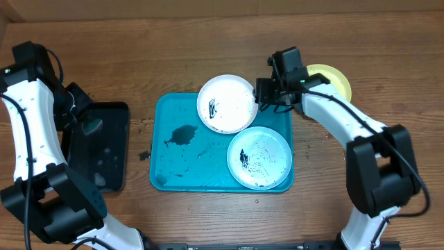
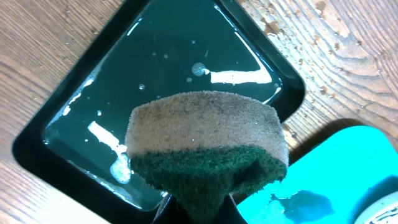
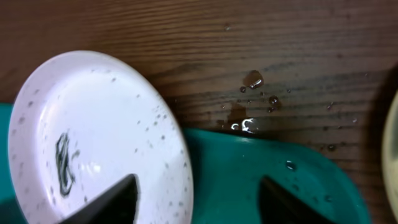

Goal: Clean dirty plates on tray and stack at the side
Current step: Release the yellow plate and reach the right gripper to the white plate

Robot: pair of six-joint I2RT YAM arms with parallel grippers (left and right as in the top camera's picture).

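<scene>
Our right gripper (image 3: 198,180) is hanging with jaws spread, one finger over the white plate (image 3: 93,137) and the other over the tray (image 3: 249,162). This plate is lying just to its left, across the tray's far rim. Nothing is standing between them. The blue plate (image 1: 260,158) is lying nearer to us and the yellow plate (image 1: 336,80) is sitting outside, at the right. Our left gripper (image 2: 199,211) is pinching the sponge (image 2: 205,137) over the black tray (image 2: 155,62), well apart.

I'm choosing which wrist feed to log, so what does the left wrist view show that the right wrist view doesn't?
Only left wrist: a tan-and-green scouring sponge, with the narrow black plastic tray holding water behind it. Only right wrist: the round white plate with its black smear, water droplets on the wood, and the edge of a yellow plate. Both: the turquoise plastic tray and the wooden table.
</scene>
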